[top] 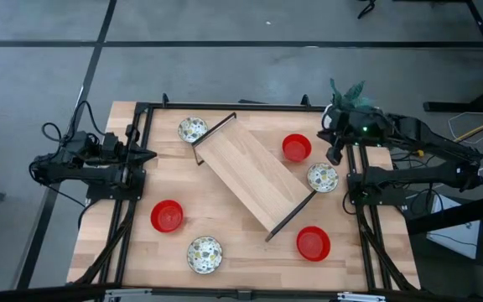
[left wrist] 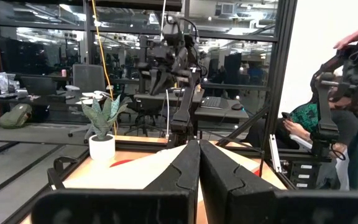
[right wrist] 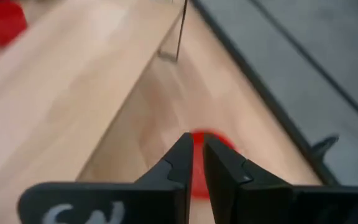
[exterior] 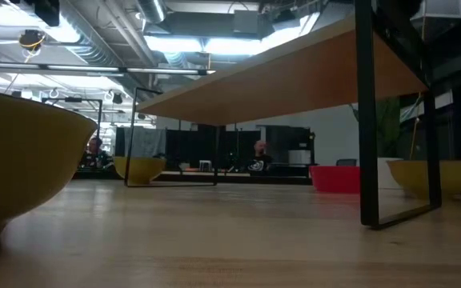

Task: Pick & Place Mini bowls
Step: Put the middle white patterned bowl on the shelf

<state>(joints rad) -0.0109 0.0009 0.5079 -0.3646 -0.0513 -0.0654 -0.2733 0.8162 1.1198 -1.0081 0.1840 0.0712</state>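
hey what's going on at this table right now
Nothing is being held yet. Six little bowls, three red and three speckled, sit on the table around a raised wooden shelf. The right claw, shut and empty, is above the far right near a red bowl. The left claw waits shut at the left edge.

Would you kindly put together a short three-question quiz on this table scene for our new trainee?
1. Count: how many mini bowls sit on the table, and how many are red?
2. True or false: a bowl rests on top of the wooden shelf.
3. Multiple choice: the right claw is nearest which bowl? A) the red bowl at the far side B) the red bowl on the left C) the speckled bowl at the near edge

Key:
1. Six; three red.
2. False; the shelf top is bare.
3. A. The left claw waits shut at the left edge.
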